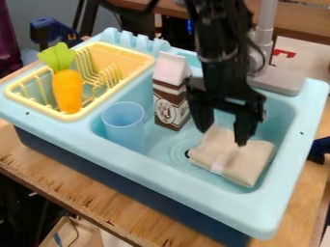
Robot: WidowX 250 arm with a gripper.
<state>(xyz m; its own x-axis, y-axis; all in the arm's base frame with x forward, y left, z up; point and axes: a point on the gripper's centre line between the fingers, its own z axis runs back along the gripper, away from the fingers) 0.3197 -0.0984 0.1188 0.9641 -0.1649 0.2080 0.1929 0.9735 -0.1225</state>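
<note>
Gripper [223, 137], fingers apart, over a folded beige cloth [235, 157] in the toy sink [161, 161].
The two black fingers stand well separated, pointing down, with nothing clamped between them; their tips are right at the cloth's upper part, though whether they touch it cannot be told. Just left of the gripper in the view stands a brown-and-white carton [171, 96], and farther left a translucent blue cup [124, 126]. Beyond the cup, well apart from the gripper, an orange toy carrot [67, 91] leans in the yellow dish rack [143, 61].
</note>
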